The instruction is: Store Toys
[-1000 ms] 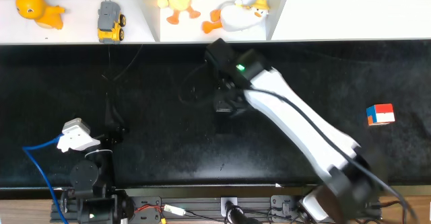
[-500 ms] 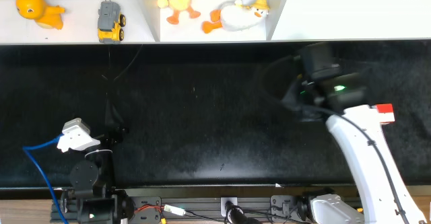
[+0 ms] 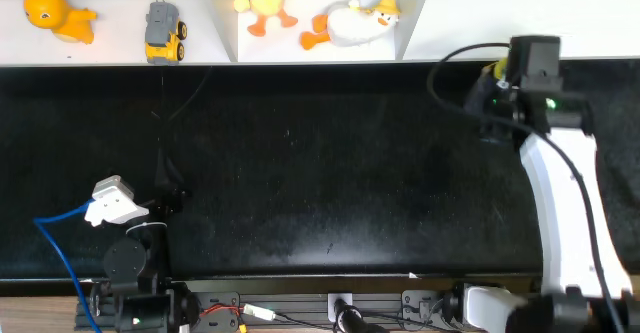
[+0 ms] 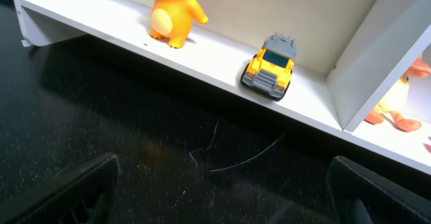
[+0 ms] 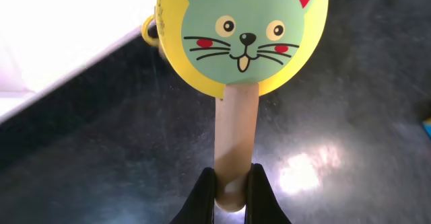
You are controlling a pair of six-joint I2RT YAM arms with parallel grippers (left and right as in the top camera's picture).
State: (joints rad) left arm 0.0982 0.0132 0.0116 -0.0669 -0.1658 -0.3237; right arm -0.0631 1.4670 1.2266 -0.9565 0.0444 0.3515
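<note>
My right gripper (image 5: 229, 183) is shut on the wooden handle of a cat-face rattle (image 5: 242, 29), a green and yellow disc with red ears. In the top view the right gripper (image 3: 503, 85) is at the back right, just in front of the white shelf (image 3: 320, 61), below its right compartment (image 3: 500, 13). A yellow bit of the rattle (image 3: 491, 70) peeks out beside the wrist. My left gripper (image 4: 222, 163) is open with nothing in it, well above the black mat and facing the shelf's left compartments.
The shelf holds an orange duck (image 3: 58, 13), a yellow and grey truck (image 3: 164, 31), a yellow duck plush (image 3: 264, 1) and a white goose plush (image 3: 352, 21). The left arm (image 3: 118, 203) sits folded at the front left. A black mat (image 3: 300, 173) covers the table.
The right arm has swung from the table's middle to the back right with the rattle, and now covers the spot where the coloured cube lay. The left arm has stayed put.
</note>
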